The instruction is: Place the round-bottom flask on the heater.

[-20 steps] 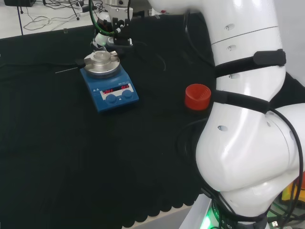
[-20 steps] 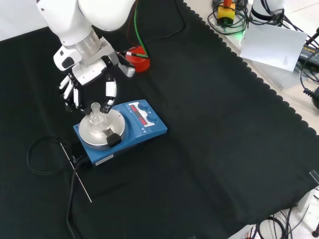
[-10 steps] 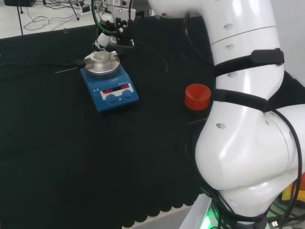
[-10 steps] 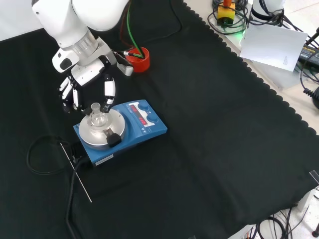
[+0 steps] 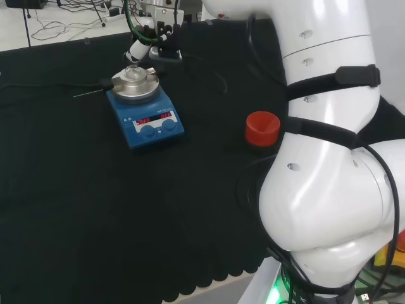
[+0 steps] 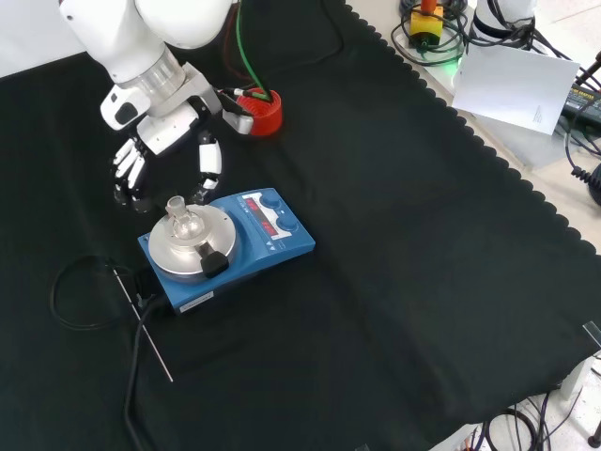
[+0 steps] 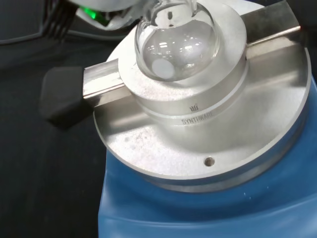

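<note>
Blue heater [image 6: 246, 246] on the cloth, round-bottom flask [image 6: 182, 224] seated upright in its metal cup, neck vertical. Hand [image 6: 169, 155] released, fingers relaxed and apart from the glass, at twelve o'clock from the flask in front view.

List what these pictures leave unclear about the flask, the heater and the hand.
- Flask: wrist view, its neck is cut off by the edge; whether it holds liquid is unclear through the clear glass.
- Heater: head view, display digits too small; wrist view, its front is cut off.
- Hand: head view, too small and far off to make out its fingers.
- Red ring: front view, partly behind the hand.
</note>
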Controlling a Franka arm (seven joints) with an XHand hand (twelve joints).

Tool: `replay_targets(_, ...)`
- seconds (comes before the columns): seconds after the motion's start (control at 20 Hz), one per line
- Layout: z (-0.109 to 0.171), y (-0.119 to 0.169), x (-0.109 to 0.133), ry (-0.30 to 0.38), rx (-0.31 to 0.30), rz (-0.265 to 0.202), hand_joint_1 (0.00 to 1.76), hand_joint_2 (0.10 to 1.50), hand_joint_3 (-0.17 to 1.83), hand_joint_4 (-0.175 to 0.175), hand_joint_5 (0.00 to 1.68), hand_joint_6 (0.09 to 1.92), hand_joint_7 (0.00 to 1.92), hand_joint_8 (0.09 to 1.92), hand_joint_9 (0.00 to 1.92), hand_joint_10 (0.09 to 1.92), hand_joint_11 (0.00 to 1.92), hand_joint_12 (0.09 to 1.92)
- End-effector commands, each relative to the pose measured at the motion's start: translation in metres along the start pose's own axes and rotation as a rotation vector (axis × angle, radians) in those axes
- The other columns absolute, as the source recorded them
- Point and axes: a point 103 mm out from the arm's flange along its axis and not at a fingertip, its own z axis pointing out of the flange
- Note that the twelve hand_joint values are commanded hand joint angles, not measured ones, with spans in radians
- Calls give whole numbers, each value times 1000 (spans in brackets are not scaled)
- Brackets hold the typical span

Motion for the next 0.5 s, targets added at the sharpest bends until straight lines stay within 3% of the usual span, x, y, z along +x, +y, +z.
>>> replay_targets(0.05,-17,-31,4,-13,-67,-15,833,648,590,-66,382,584,166,765,461,742,135,1423)
replay_targets(0.5,-37,-94,3,-26,-135,14,827,650,583,-65,391,552,176,765,461,742,132,1422)
